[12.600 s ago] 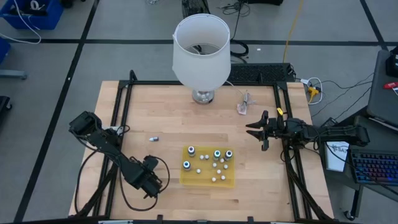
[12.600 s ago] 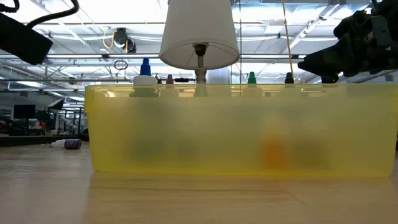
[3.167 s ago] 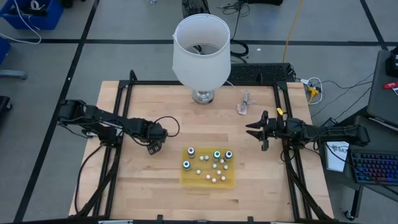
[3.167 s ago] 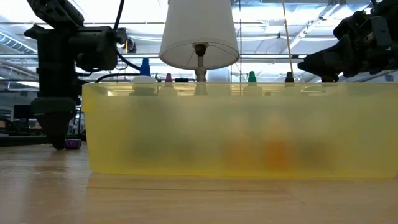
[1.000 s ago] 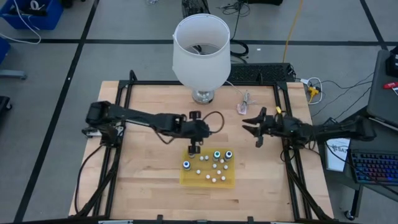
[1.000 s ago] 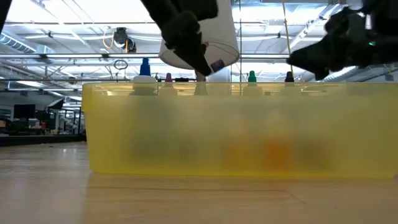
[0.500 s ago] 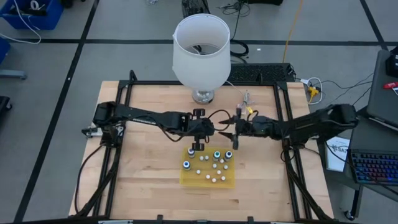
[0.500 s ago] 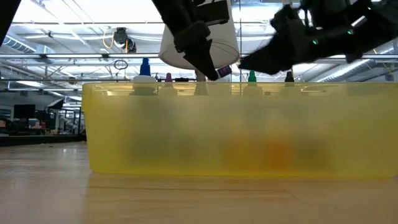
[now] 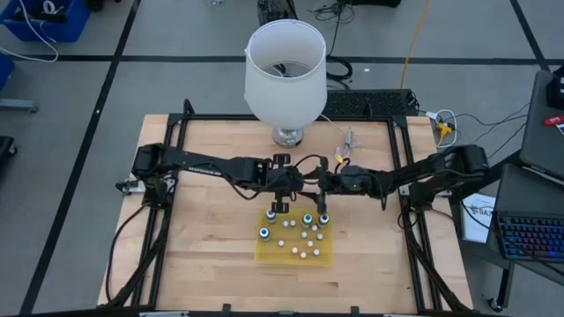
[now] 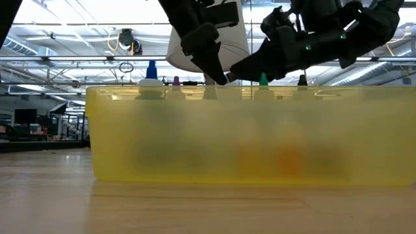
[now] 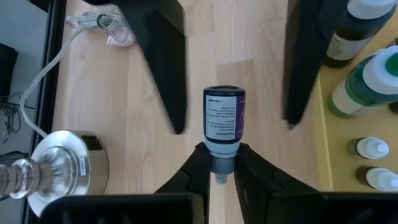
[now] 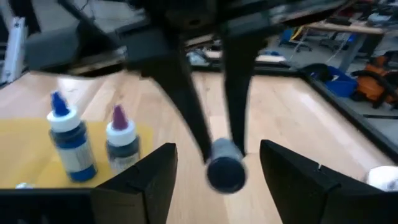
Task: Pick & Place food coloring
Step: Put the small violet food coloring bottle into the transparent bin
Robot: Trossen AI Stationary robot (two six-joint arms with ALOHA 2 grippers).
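The left gripper (image 11: 217, 167) was clamped on the cap end of a small food coloring bottle (image 11: 223, 119), holding it out horizontally in the air above the table (image 9: 211, 246). In the high view the bottle hung just at the twelve o'clock edge of the yellow tray (image 9: 264, 254), between the two arms, near the table's centre. The tray held the other bottles (image 9: 307, 218), upright with coloured tips, and several loose pale caps or small vials.

The right gripper (image 12: 217, 163) had its fingers spread apart, one on each side of the bottle's free end, as seen in the right wrist view, where the round base of the bottle sat between the two dark fingers. No contact between those fingers and the bottle could be confirmed. In the low view both grippers met above the tray's rim, at about eleven o'clock from its centre.

Judgement: the step in hand appeared to be a hand-over of the bottle from left arm to right, or a joint positioning over the tray. The bottle was not yet placed. The next move would call for the right fingers to close squarely on the body before the left grip lets go, then for the bottle to be turned upright and lowered into a free spot without knocking the standing bottles.

The lamp (image 9: 284, 70) stood at twelve o'clock on the table, clear of the work.
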